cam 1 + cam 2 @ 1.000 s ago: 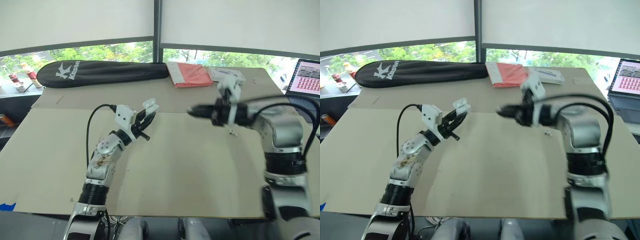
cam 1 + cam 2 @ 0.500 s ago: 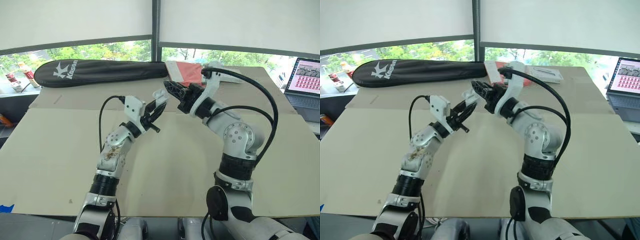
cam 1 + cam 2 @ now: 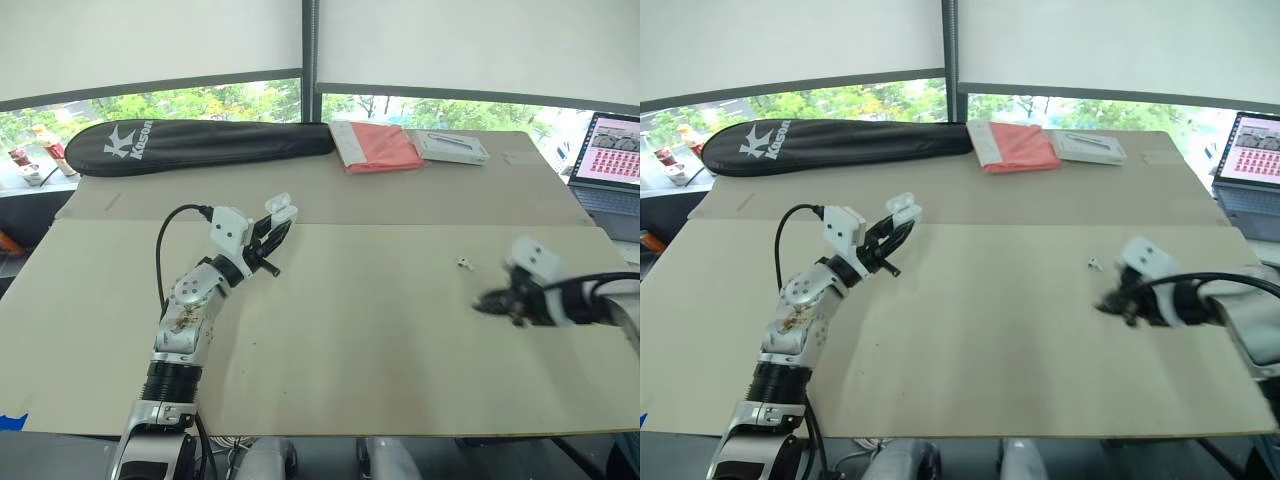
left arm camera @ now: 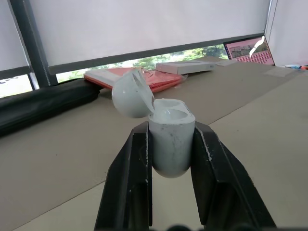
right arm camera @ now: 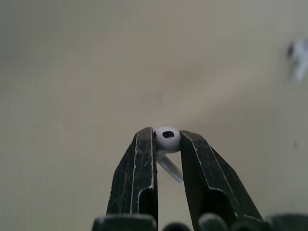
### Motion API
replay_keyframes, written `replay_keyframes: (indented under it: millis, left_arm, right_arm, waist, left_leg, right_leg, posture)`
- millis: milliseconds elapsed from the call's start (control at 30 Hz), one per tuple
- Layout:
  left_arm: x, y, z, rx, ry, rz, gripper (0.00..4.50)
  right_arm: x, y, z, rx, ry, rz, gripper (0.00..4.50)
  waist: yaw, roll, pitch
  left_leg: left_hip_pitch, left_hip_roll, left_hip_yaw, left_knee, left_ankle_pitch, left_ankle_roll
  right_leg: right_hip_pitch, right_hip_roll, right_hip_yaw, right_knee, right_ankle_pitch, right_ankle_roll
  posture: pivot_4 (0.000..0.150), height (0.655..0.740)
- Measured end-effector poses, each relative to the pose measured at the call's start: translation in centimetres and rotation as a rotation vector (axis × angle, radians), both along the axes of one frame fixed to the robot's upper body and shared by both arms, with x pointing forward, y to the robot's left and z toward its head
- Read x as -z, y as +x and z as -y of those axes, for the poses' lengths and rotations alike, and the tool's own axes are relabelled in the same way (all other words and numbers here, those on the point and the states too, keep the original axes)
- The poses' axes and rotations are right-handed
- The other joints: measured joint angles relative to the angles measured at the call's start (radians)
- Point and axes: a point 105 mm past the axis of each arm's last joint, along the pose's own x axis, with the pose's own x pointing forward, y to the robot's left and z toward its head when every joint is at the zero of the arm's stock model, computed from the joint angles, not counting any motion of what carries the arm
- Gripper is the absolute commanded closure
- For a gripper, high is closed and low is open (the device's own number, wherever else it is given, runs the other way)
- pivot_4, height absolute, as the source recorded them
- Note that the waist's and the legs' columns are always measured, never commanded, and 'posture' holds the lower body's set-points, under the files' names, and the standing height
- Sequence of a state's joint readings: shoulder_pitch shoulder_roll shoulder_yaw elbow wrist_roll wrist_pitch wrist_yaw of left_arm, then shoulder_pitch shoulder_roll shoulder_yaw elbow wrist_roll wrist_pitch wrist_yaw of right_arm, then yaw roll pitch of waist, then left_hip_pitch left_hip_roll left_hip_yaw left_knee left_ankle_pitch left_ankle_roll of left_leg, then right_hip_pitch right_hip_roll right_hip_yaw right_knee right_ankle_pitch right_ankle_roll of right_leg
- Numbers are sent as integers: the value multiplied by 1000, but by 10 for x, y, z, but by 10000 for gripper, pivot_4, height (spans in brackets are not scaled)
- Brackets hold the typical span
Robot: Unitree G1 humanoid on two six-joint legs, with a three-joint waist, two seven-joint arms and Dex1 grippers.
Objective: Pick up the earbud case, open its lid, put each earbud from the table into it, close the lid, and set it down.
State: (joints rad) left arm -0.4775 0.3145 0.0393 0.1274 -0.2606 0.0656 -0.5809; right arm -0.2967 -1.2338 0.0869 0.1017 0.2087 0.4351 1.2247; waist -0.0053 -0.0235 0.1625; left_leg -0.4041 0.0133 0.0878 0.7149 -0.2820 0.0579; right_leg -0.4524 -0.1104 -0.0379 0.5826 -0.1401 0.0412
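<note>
Case (image 4: 171, 144) clamped upright in left gripper (image 3: 272, 232), held above table (image 3: 360, 340); lid (image 4: 132, 98) already swung open. One earbud (image 5: 167, 138) pinched between fingers of right gripper (image 5: 167, 132), well apart from case. Second earbud (image 3: 463, 264) lying on table near right gripper. Judged roughly halfway: pickup and opening done; both earbuds to be seated, lid shut, case set down.

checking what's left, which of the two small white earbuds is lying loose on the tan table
The small white earbud lying alone on the tan table, near the right gripper. The other white earbud is pinched between that gripper's black fingers.
</note>
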Motion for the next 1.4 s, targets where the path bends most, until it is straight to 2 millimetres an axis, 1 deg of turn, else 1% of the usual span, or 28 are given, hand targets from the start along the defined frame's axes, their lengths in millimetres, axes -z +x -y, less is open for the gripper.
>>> replay_keyframes:
  millis: [67, 133, 167, 233, 300, 367, 467, 533, 600, 667, 800, 1200, 1267, 1400]
  left_arm:
    - [0, 0, 0, -2, 5, 2, 39308]
    - [0, 0, 0, -3, 7, 3, 39308]
    - [0, 0, 0, -2, 7, 4, 39308]
    - [0, 0, -1, -5, 9, 5, 39308]
    - [1, -1, -2, -8, 13, 4, 39308]
    - [3, -3, -5, -15, 19, 0, 39308]
    - [7, -7, -9, -24, 29, -7, 39308]
    - [6, -8, -10, -29, 32, -1, 39308]
    - [4, -9, -11, -31, 33, 7, 39308]
    - [1, -10, -10, -30, 33, 16, 39308]
    - [1, -9, -10, -34, 32, 16, 39308]
    - [5, -10, -10, -37, 27, 3, 39308]
    - [6, -10, -10, -37, 26, 1, 39308]
    - [8, -11, -10, -42, 21, -5, 39308]
  right_arm:
    - [11, -5, 17, -56, -75, -42, 41248]
    - [23, -9, 30, -123, -149, -93, 41248]
    - [25, -9, 34, -137, -167, -102, 41248]
    - [27, -7, 43, -201, -240, -116, 41248]
    - [24, -5, 54, -255, -324, -126, 41248]
    - [27, -10, 66, -291, -385, -159, 41248]
    - [30, -15, 77, -324, -425, -188, 41248]
    - [31, -16, 82, -330, -438, -195, 41248]
    - [32, -14, 82, -331, -432, -190, 41248]
    - [32, -12, 81, -327, -424, -184, 31124]
    - [30, -8, 80, -322, -415, -162, 18027]
    - [32, -14, 84, -419, -485, -202, 18027]
    - [31, -13, 83, -454, -514, -203, 18027]
    - [31, -10, 83, -464, -525, -202, 18027]
  waist:
    - [-6, 0, 0]
    - [-11, 0, 0]
    - [-11, 1, 0]
    - [-12, 1, 0]
    - [-10, 1, 0]
    - [-7, 1, 0]
    - [0, 1, 0]
    - [3, 1, 0]
    - [3, 1, 0]
    - [2, 1, 0]
    - [2, 1, 0]
    - [11, 1, 0]
    - [10, 1, 0]
    - [8, 1, 0]
  left_leg:
    - [3, 2, 0, 0, 1, -1]
    - [9, 2, 0, -2, 1, -2]
    - [10, 2, 0, -2, 1, -2]
    - [11, 2, 0, -4, 1, -2]
    - [11, 2, 0, -4, 1, -2]
    - [10, 2, 0, -4, 1, -2]
    - [10, 1, 0, -3, 0, -1]
    - [10, 1, 0, -2, 0, 0]
    - [12, 1, 0, -1, -1, 0]
    - [14, 1, -1, -1, -1, 0]
    - [15, 2, -1, -3, 0, 0]
    - [14, 1, -1, -3, 0, 0]
    - [14, 1, -1, -3, 0, 0]
    - [15, 1, -1, -3, 0, -1]
  right_leg:
    - [4, 2, 0, -3, -1, 3]
    - [9, 2, 0, -3, -2, 3]
    - [9, 2, 0, -3, -2, 3]
    - [10, 2, 1, -3, -2, 3]
    - [10, 3, 1, -3, 1, -2]
    - [11, 2, 1, -4, 0, -2]
    - [13, 0, 0, -5, 0, -1]
    - [13, -1, 0, -5, 0, -1]
    - [15, -2, 0, -5, 1, -2]
    - [16, -2, 0, -5, 1, -2]
    - [16, -1, 0, -4, 1, -2]
    - [17, -2, 0, -4, 0, -2]
    - [17, -2, 0, -4, 1, -2]
    - [17, -2, 0, -4, 1, -2]
  posture:
    - [1500, 7400]
    - [1500, 7400]
    - [1500, 7400]
    - [1500, 7400]
    - [1500, 7400]
    - [1500, 7400]
    - [1500, 7400]
    - [1500, 7400]
    - [1500, 7400]
    - [1500, 7400]
    - [1500, 7400]
    - [1500, 7400]
    - [1500, 7400]
    - [1500, 7400]
